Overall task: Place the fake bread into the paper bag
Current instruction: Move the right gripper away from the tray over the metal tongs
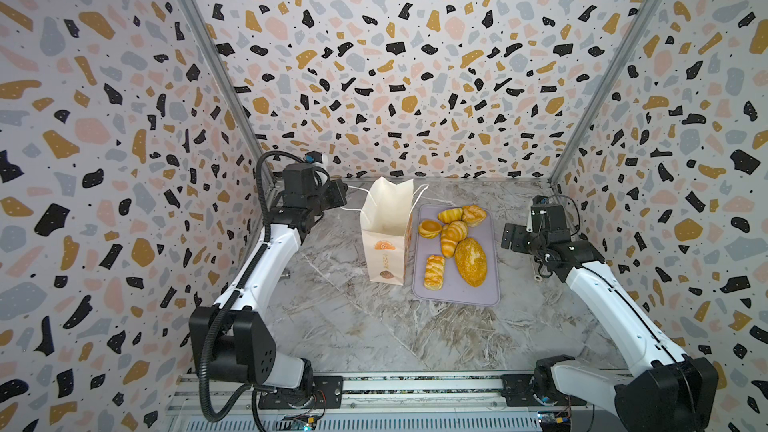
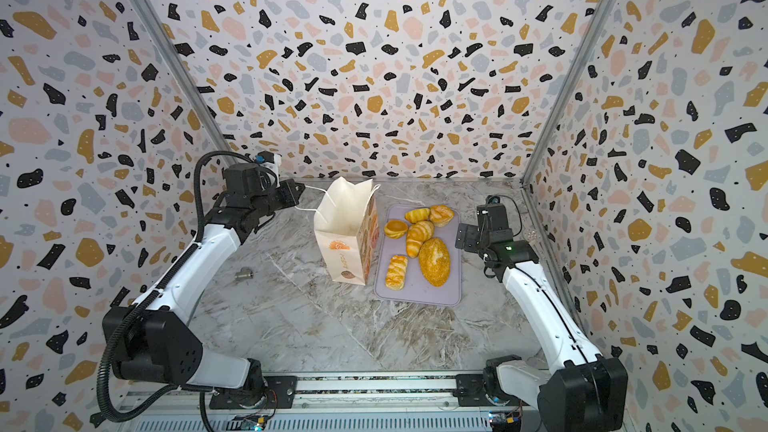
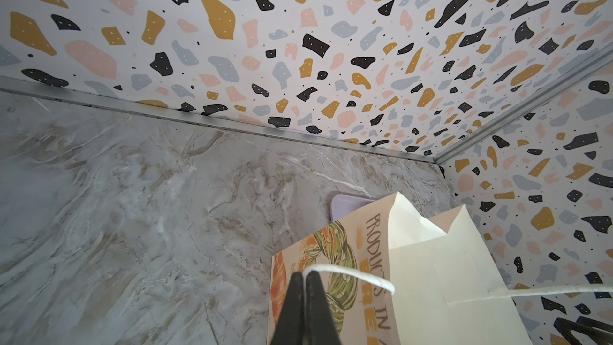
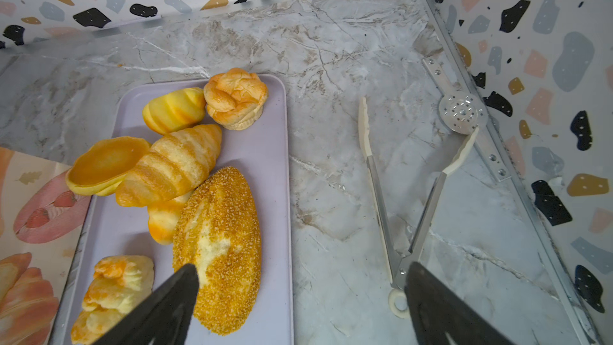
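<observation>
Pinching the bag (image 1: 386, 238) by its handle (image 3: 351, 275) with left pincer (image 3: 304, 275).
Right pincer (image 1: 508, 236), spread, is nearer the bread (image 1: 470, 261), just right of it mid-frame.

The paper bag (image 1: 386, 238) is stood with its string handle (image 3: 348, 270) stretched toward ten o'clock, and the tray (image 1: 490, 288) is laid just beside it at three o'clock. On the tray, the seeded loaf (image 1: 471, 261) is set at five o'clock, the plaited pastry (image 1: 434, 272) at seven, the round bun (image 1: 429, 228) at ten, the knotted bun (image 1: 473, 214) at one, the rolls (image 1: 455, 231) between. The tongs (image 4: 380, 200) are laid apart at the tray's three o'clock.
</observation>
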You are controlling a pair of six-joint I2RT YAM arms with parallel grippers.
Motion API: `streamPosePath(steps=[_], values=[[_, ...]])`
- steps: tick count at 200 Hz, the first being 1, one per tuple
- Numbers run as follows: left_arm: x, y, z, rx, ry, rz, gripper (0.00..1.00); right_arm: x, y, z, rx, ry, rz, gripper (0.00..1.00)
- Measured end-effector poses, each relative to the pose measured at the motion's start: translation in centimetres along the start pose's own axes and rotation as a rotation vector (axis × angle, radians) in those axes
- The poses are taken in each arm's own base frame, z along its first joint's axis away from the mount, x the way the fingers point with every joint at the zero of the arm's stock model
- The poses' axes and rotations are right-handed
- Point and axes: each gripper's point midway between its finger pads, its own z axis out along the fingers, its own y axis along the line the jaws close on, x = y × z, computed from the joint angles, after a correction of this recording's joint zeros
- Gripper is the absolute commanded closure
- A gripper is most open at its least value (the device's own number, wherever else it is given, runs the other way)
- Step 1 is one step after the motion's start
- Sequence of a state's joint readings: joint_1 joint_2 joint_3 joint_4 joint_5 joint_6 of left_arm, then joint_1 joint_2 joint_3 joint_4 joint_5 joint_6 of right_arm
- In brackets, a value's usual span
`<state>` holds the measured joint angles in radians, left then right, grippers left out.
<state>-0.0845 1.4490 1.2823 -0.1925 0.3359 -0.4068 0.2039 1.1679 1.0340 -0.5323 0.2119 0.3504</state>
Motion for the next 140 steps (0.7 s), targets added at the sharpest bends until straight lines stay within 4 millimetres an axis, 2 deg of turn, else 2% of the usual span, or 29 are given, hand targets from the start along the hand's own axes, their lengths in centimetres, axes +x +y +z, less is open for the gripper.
streamPosePath(steps=[37, 83, 140], values=[[0.0, 0.7, -0.2, 0.005, -0.007, -0.022, 1.0, -0.2, -1.7, 0.4, 0.074, 0.027, 0.007, 0.01], [-0.3, -0.6, -0.9, 0.076, -0.042, -0.019, 1.0, 0.8, -5.2, 2.1, 0.174, 0.117, 0.051, 0.01], [-0.5, -1.8, -0.9, 0.152, -0.052, -0.029, 1.0, 2.6, -7.4, 4.3, 0.236, 0.226, 0.064, 0.01]])
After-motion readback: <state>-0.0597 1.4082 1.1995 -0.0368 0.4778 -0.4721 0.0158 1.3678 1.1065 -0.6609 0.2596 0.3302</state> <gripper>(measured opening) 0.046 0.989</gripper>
